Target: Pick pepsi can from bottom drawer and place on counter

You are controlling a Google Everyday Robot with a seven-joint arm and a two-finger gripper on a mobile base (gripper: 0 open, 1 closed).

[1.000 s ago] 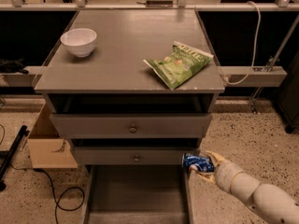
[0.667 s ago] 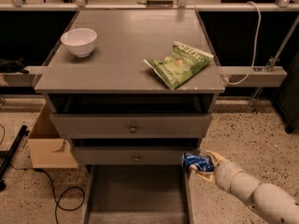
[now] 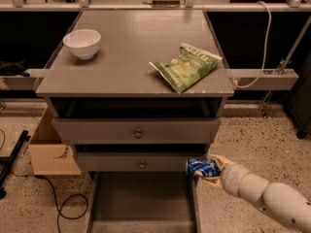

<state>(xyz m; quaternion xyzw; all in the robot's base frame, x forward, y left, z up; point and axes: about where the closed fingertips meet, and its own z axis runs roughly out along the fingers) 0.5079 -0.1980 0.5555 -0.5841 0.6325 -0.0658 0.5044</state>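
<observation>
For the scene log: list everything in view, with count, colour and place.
Counter: one, grey, cabinet top.
Bowl: one, white, counter's back left.
Chip bag: one, green, counter's right side.
Knobbed drawers: two, grey, under the counter.
Bottom drawer: one, grey, lowest, pulled open.
Can: one, blue, held sideways above the bottom drawer's right edge.
Cardboard box: one, brown, floor left of cabinet.
Gripper: one, beige, shut on the can.
Arm: one, white, lower right.

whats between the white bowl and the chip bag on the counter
Nothing: the counter between bowl and chip bag is bare in the camera view. The tool grips the pepsi can by the bottom drawer, lower right.
</observation>
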